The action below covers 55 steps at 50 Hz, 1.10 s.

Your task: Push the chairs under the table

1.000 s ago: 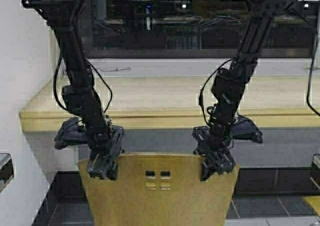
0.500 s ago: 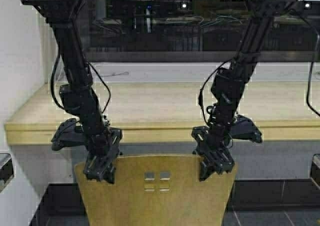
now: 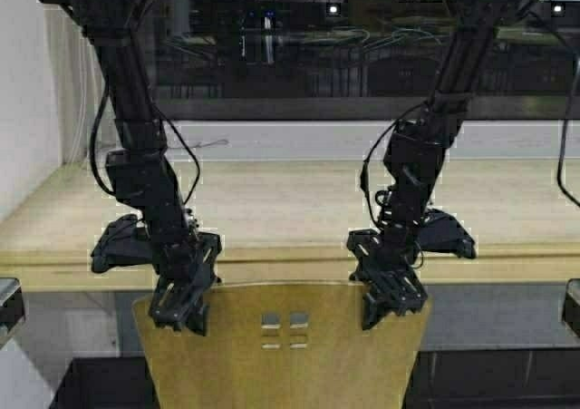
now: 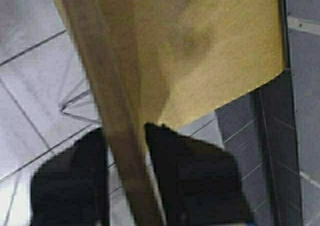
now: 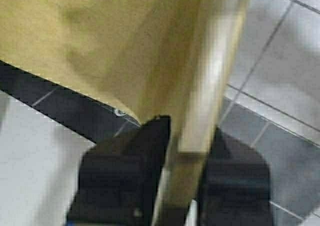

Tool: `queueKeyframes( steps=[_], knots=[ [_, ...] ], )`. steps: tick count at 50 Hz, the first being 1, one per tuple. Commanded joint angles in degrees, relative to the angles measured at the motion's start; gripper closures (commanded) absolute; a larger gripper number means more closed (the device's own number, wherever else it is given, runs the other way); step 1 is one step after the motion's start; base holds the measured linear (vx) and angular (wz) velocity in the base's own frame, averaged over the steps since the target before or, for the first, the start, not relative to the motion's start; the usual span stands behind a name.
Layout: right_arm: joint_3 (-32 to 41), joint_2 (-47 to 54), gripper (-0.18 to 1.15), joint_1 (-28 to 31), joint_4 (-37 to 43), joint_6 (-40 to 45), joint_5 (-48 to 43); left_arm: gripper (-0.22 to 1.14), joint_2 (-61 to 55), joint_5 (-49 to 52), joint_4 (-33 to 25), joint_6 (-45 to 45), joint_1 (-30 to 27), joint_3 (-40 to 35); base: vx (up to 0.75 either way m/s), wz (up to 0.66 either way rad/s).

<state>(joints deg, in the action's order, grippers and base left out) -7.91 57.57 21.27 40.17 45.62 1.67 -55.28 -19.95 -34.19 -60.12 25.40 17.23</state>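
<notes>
Before the table (image 3: 290, 255), both pincers astride the chair (image 3: 281, 355) backrest.

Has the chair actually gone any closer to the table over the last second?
Yes. The chair backrest top now overlaps the table front edge, where a gap showed before; the whole scene shifted, so the robot drove forward.

A dark window (image 3: 299, 46) runs behind, a white wall (image 3: 23, 82) stands at the left, and grey floor tiles (image 5: 285, 85) lie below.
</notes>
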Motion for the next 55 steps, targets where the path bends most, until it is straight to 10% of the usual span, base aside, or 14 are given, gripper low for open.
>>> queueKeyframes(
  steps=[1,40,55],
  knots=[
    [1.23,-1.41,0.80,0.53,-1.14,-2.81,-0.53,0.70,4.48,-0.79,0.35,0.88,-0.26,0.09,0.25,0.03],
    [0.00,-2.46,0.77,1.32,-5.10,-5.89,0.18,0.69,3.87,-0.62,-1.41,1.05,-0.88,2.20,0.19,-0.01],
    [-2.02,-3.78,0.12,1.23,-5.01,-6.50,5.01,0.16,6.68,0.09,0.44,1.85,-0.88,6.42,0.07,-0.02]
  ],
)
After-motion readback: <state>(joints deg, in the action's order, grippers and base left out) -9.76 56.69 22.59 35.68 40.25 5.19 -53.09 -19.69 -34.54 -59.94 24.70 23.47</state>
